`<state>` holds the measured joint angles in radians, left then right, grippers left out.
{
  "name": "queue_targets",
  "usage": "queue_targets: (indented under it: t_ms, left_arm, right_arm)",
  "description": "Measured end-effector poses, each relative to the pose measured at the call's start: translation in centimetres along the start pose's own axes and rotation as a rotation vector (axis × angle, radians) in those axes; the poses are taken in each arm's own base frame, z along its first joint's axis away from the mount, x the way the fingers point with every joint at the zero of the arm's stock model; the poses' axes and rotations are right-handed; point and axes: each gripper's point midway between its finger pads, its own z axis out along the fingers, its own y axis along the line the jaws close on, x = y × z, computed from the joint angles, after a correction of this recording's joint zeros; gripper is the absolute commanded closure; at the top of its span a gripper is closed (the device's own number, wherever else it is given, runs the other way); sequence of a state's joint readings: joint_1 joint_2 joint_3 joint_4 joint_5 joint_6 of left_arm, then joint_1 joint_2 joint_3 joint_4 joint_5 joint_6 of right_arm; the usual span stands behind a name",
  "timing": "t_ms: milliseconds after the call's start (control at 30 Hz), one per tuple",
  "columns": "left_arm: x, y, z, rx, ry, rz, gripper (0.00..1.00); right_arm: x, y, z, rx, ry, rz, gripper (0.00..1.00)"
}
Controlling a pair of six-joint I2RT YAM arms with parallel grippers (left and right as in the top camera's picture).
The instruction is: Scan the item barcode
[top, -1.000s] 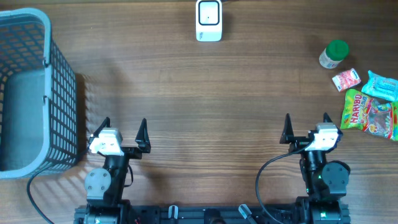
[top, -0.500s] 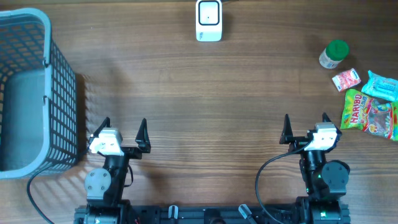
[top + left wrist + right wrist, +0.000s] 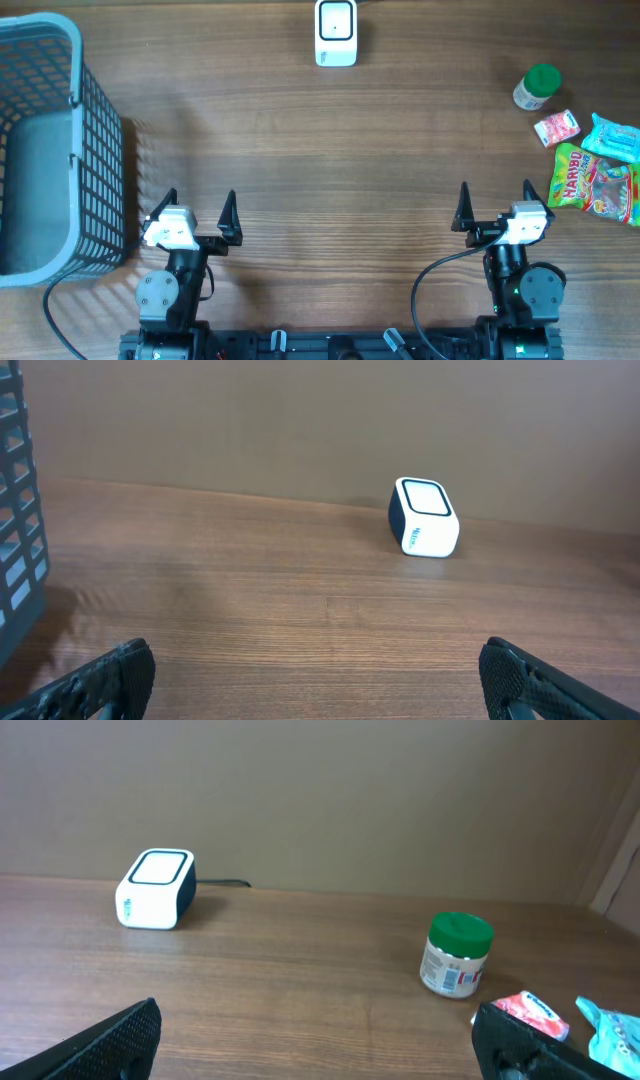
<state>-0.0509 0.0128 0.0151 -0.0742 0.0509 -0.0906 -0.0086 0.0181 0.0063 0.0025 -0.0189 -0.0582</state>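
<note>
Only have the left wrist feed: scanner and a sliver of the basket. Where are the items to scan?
Observer: All at the far right of the overhead view: a green-lidded jar, a pink packet, a teal packet and a Haribo bag.
Operator: Is the right side holding anything?
Observer: No. The right tool is open and empty, to the left of the Haribo bag and not touching it.
Operator: Anything in the basket?
Observer: From overhead the basket looks empty; only its bare grey floor shows.
</note>
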Motion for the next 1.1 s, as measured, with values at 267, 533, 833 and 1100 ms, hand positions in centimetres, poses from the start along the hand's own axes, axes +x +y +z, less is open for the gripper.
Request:
queue_targets:
  t_ms: [267,533,833,1100]
  left_arm:
    - [0.0,0.0,0.0,0.0,0.0,0.0,0.0]
    - [0.0,0.0,0.0,0.0,0.0,0.0,0.0]
    - [-0.03,0.18,0.0,-0.007,-0.001,-0.001,0.0]
    - [-0.08,0.52,-0.01,-0.021,-0.003,-0.002,0.0]
  right_arm:
    - [0.01,0.0,0.0,0.0,0.0,0.0,0.0]
    - [0.05,0.0,0.0,0.0,0.002,0.0,0.0]
    - [0.05,0.01,0.0,0.0,0.002,0.0,0.0]
    - [0.06,0.01,0.0,-0.001,0.002,0.0,0.0]
